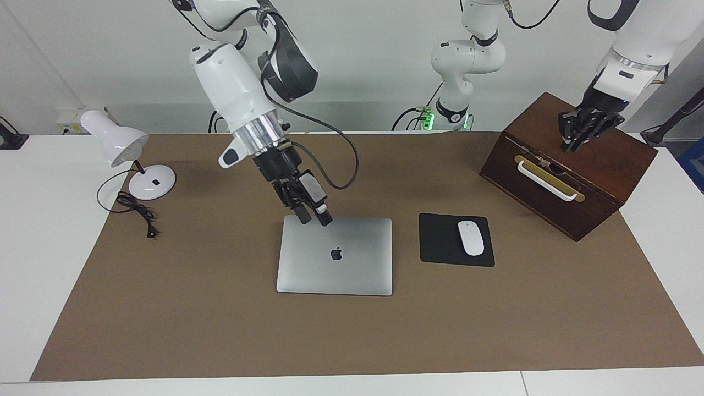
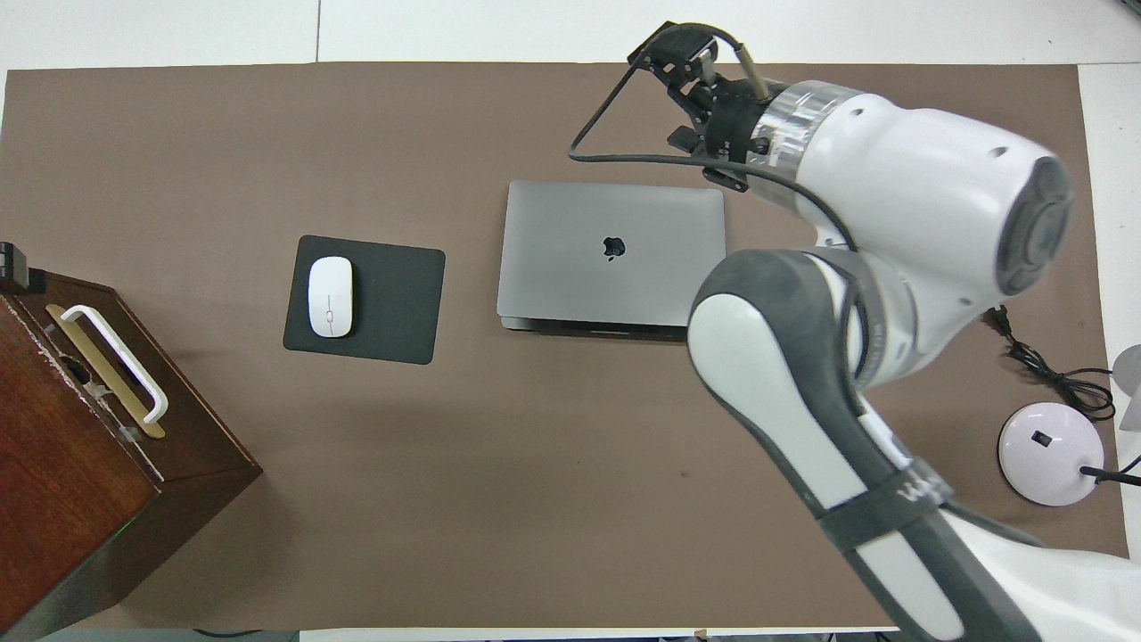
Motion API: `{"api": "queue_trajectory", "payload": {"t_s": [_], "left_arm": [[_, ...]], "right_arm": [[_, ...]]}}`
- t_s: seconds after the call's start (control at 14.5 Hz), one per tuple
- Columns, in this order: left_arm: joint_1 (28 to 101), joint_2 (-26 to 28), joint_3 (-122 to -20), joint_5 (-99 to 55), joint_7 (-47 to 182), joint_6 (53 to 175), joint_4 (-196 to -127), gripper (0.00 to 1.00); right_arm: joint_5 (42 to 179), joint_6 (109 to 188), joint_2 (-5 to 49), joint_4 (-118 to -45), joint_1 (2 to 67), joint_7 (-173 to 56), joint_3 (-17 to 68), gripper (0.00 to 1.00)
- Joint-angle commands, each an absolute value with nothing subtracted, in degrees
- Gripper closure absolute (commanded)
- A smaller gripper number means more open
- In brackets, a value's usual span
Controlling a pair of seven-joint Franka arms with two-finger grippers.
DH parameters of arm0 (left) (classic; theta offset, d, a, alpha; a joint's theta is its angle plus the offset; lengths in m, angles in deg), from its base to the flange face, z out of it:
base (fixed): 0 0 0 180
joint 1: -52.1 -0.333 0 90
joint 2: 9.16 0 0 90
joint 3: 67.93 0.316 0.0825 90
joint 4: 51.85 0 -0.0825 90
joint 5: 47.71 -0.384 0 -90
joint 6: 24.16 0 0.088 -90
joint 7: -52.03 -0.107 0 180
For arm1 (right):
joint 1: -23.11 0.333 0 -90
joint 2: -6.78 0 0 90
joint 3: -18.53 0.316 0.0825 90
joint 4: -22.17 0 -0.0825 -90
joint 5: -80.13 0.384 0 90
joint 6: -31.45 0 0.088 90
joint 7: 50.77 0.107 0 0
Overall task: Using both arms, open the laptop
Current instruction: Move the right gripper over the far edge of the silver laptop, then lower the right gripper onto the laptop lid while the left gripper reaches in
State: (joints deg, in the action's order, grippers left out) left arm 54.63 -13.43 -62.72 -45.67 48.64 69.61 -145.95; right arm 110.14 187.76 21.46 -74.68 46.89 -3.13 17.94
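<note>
Brown mat (image 1: 220, 308) on white table (image 1: 33, 247), white wall (image 1: 357, 66) above.

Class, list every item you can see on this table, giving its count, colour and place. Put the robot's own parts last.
laptop: one, silver-grey, lid shut, mid-table
mouse pad: one, black, beside the laptop toward the left arm's end
mouse: one, white, on the mouse pad
wooden box: one, dark brown with a white handle, left arm's end
desk lamp: one, white with a black cord, right arm's end
table cover: one, brown, under everything
right gripper: one, black, over the laptop's edge farthest from the robots
left gripper: one, black, over the wooden box
</note>
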Motion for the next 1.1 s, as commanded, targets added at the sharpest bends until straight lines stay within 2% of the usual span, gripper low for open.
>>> {"api": "queue_trajectory", "payload": {"t_s": [0.0, 0.21, 0.41, 0.62, 0.9, 1.03], "left_arm": [[54.4, -14.3, -63.3, -46.2, 49.7, 69.4, -146.6, 1.0], [54.3, -14.5, -63.6, -46.2, 49.7, 69.5, -147.0, 1.0], [54.5, -15.0, -63.7, -46.2, 49.0, 71.2, -148.0, 1.0], [55.0, -16.0, -63.6, -46.2, 48.7, 75.6, -151.2, 1.0], [55.1, -17.5, -63.8, -46.2, 40.5, 84.5, -156.5, 1.0], [55.0, -19.8, -63.9, -46.0, 39.2, 86.6, -160.8, 1.0]], "right_arm": [[111.9, 194.5, 24.4, -74.4, 49.4, -2.4, 17.7, 0.0], [115.9, 199.7, 25.1, -75.5, 51.9, 0.6, 17.6, 0.0], [116.6, 207.1, 25.7, -79.7, 53.2, 0.7, 17.7, 0.0], [117.7, 211.0, 25.7, -82.5, 54.3, 0.7, 17.7, 0.0], [121.6, 212.1, 24.4, -85.1, 57.1, 1.6, 17.7, 0.0], [122.7, 216.4, 24.4, -87.4, 58.5, 1.6, 17.7, 0.0]]}}
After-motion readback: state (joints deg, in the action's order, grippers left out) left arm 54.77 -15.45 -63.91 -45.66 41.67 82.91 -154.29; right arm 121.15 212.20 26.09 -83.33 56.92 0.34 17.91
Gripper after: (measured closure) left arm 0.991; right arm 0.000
